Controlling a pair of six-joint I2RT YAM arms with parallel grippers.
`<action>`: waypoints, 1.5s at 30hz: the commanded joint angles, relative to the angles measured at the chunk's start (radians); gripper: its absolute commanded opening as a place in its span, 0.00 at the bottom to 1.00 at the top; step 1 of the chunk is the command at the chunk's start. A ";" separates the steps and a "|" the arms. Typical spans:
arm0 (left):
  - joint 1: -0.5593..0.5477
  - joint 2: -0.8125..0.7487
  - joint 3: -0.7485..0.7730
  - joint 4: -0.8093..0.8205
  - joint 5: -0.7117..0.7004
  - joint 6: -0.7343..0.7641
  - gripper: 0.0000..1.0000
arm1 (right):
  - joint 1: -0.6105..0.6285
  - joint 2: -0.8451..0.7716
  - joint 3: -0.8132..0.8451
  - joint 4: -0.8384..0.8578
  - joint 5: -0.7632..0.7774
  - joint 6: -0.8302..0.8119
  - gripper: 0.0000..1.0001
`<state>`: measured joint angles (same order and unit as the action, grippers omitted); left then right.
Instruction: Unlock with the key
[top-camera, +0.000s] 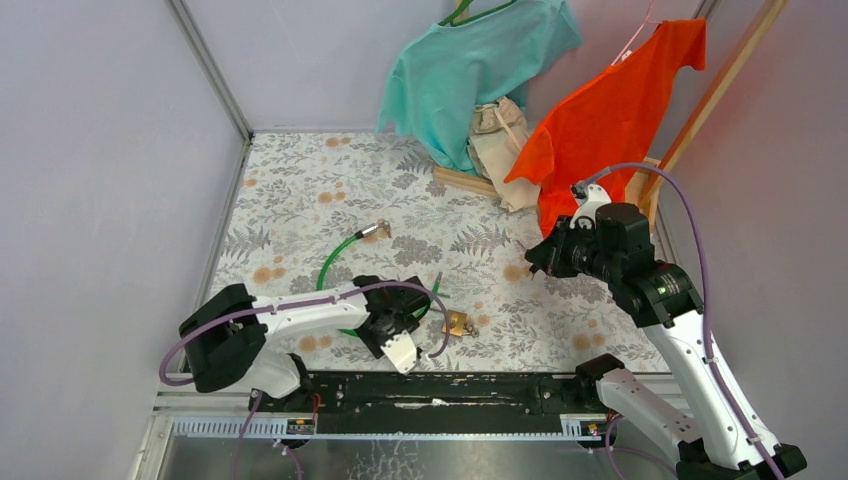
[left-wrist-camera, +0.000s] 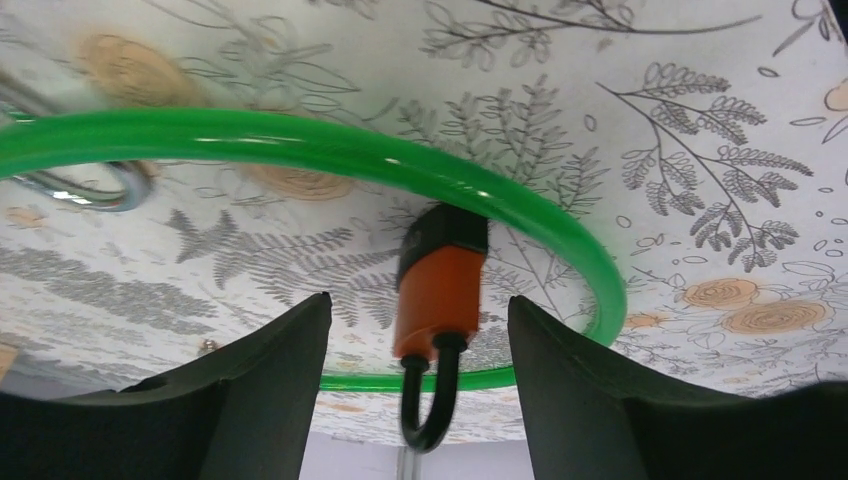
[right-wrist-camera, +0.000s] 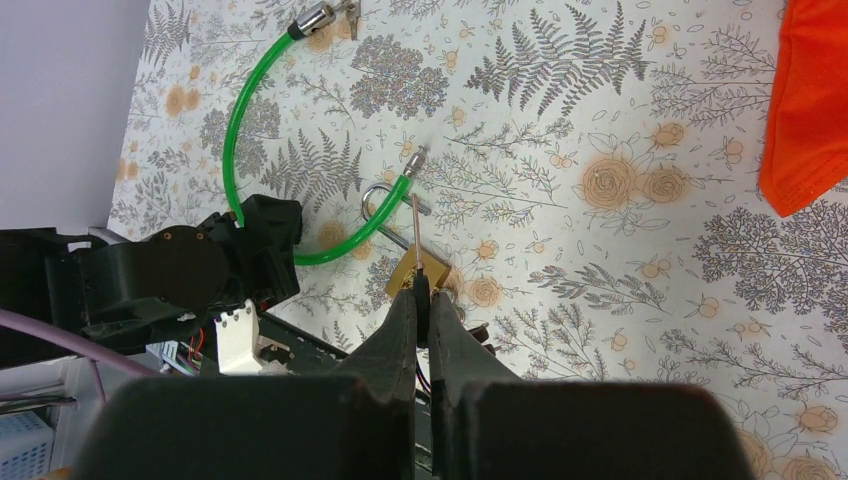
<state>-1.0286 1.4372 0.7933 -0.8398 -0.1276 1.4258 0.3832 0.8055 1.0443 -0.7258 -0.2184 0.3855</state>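
Beyond the black base rail (top-camera: 440, 388), the overhead view shows the left gripper (top-camera: 408, 300) low on the floral tablecloth (top-camera: 300, 190) by a green plastic-coated cable (top-camera: 335, 258), the small brass padlock (top-camera: 457, 322) just beside it, and the right gripper (top-camera: 533, 257) raised. Left wrist: jaws wide apart and empty, an orange-and-black padlock (left-wrist-camera: 438, 290) between them beside the cable. Right wrist: fingers (right-wrist-camera: 400, 330) pinch a thin silver key (right-wrist-camera: 416, 230), the brass padlock in line behind it.

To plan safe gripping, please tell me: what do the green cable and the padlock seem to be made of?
Green cable: apparently glossy, translucent plastic tubing, judging by its bright highlights; any core is hidden. Padlock: probably brass, from its yellow metallic body, with a moderately shiny finish.
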 joint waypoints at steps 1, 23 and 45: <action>0.025 -0.007 -0.066 0.037 -0.050 0.044 0.71 | -0.004 -0.012 0.035 0.004 0.019 -0.013 0.00; -0.037 0.021 -0.098 0.163 -0.161 -0.048 0.29 | -0.004 -0.019 0.010 0.020 0.007 -0.003 0.00; 0.481 -0.066 0.782 -0.106 0.892 -0.939 0.00 | -0.003 0.102 0.056 0.182 -0.238 -0.018 0.00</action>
<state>-0.6056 1.4200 1.4029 -0.8509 0.3084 0.7593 0.3832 0.8532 1.0458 -0.6804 -0.2676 0.3843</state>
